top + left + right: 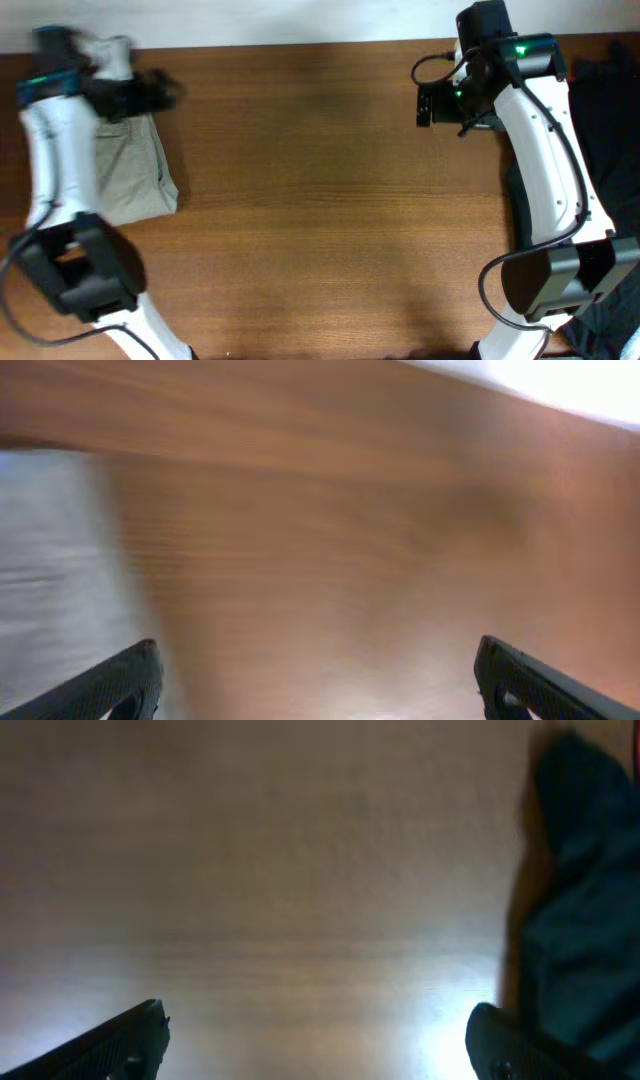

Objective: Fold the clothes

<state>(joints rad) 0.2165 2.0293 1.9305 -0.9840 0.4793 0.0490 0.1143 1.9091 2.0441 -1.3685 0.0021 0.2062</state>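
The khaki-beige trousers [135, 170] lie folded in a compact stack at the table's left edge, partly under my left arm. In the left wrist view they show only as a blurred pale patch [50, 560] at the left. My left gripper [150, 92] hovers just past the stack's far end; its fingers [315, 680] are spread wide with only bare wood between them. My right gripper [432, 103] is at the far right of the table, open and empty [315, 1040] over bare wood.
A dark garment pile [605, 110] lies at the right edge behind my right arm and shows in the right wrist view [580, 900]. The white shape at the far left corner is part of my left arm. Wooden tabletop [320, 200] spans the middle.
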